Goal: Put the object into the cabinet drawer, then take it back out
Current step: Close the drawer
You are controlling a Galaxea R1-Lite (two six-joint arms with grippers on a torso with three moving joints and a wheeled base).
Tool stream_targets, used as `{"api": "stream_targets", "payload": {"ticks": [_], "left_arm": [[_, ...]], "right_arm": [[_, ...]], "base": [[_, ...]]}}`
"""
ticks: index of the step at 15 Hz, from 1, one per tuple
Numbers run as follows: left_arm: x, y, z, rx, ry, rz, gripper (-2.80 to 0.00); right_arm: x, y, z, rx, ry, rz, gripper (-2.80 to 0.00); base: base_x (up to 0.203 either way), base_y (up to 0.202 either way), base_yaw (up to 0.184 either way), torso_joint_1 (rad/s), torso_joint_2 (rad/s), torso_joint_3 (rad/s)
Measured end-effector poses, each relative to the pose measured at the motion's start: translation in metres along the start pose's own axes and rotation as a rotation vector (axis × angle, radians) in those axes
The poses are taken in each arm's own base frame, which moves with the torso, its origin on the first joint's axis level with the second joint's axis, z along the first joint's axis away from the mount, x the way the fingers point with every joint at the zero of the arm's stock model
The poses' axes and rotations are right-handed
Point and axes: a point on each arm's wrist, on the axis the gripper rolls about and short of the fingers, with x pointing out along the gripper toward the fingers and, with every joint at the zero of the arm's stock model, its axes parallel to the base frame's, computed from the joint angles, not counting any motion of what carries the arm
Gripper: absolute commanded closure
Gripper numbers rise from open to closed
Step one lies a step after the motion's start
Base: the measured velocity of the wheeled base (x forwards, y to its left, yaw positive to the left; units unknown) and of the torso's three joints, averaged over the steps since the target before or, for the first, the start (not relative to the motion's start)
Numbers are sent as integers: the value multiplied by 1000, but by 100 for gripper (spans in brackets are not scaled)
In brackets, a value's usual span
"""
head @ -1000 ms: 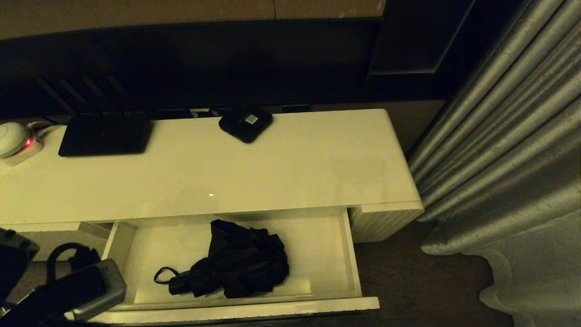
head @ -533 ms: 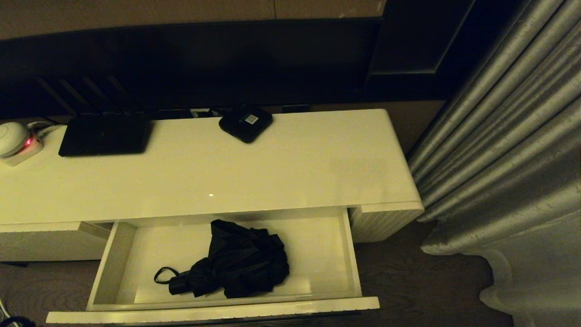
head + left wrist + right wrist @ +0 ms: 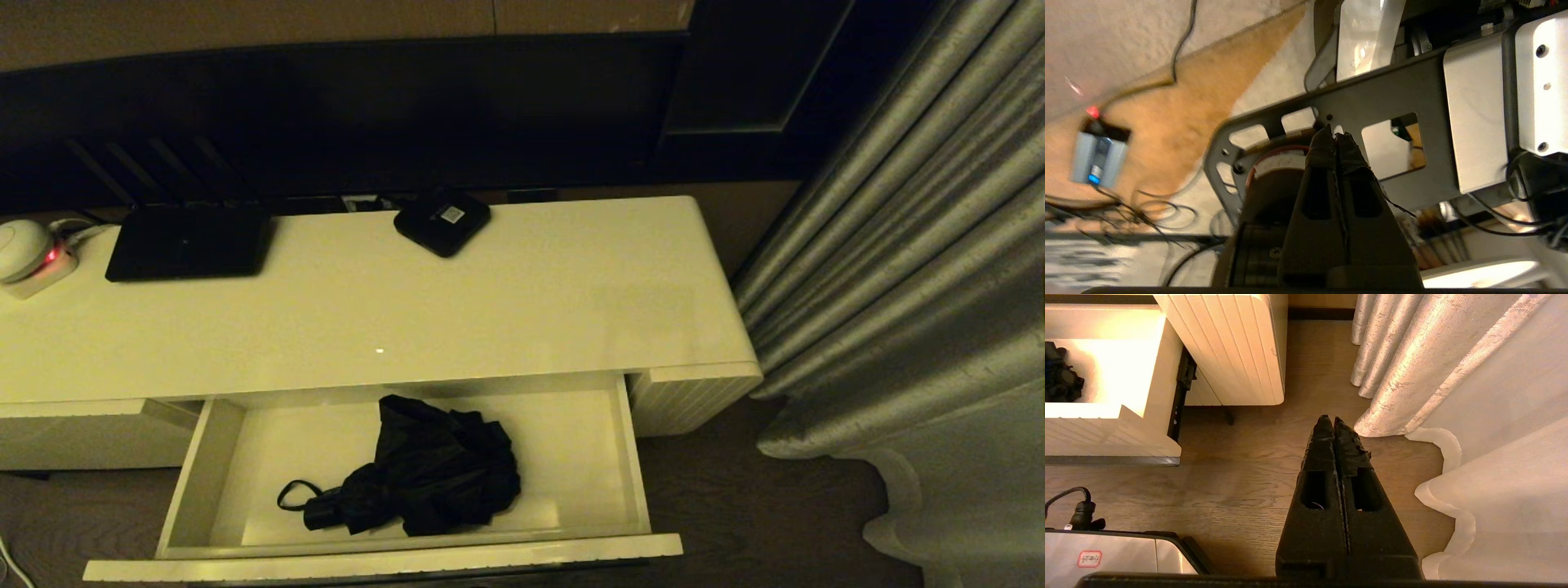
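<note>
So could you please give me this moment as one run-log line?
umbrella: lying in open drawer, unheld | left pincer: shut, empty | right pincer: shut, parked above floor

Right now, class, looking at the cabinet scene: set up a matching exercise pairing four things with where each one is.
Things:
1. black rumpled compact umbrella
2. small black square box with a white label
3. flat black router
4. silvery pleated curtain

Places:
A. on the cabinet top, at its back edge near the middle
B. hanging to the right of the cabinet
C. inside the open cream-white drawer
D. on the cabinet top, near its left end

Pairs: 1-C, 2-A, 3-D, 4-B
</note>
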Motion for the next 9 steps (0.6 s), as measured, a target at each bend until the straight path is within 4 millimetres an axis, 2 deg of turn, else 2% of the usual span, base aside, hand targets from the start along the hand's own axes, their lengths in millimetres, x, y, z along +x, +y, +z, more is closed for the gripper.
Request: {"api": "stream_targets", "payload": {"ticks": [4, 9], "left_arm": [[7, 1, -5, 4, 28, -6, 0], [11, 0, 0, -11, 80, -24, 0]], "right_arm": [[0, 0, 0, 0, 0, 0, 0], [0, 0, 0, -1, 0, 0, 0]], "base": [[0, 0, 0, 0, 0, 0], [0, 0, 0, 0, 0, 0]]}}
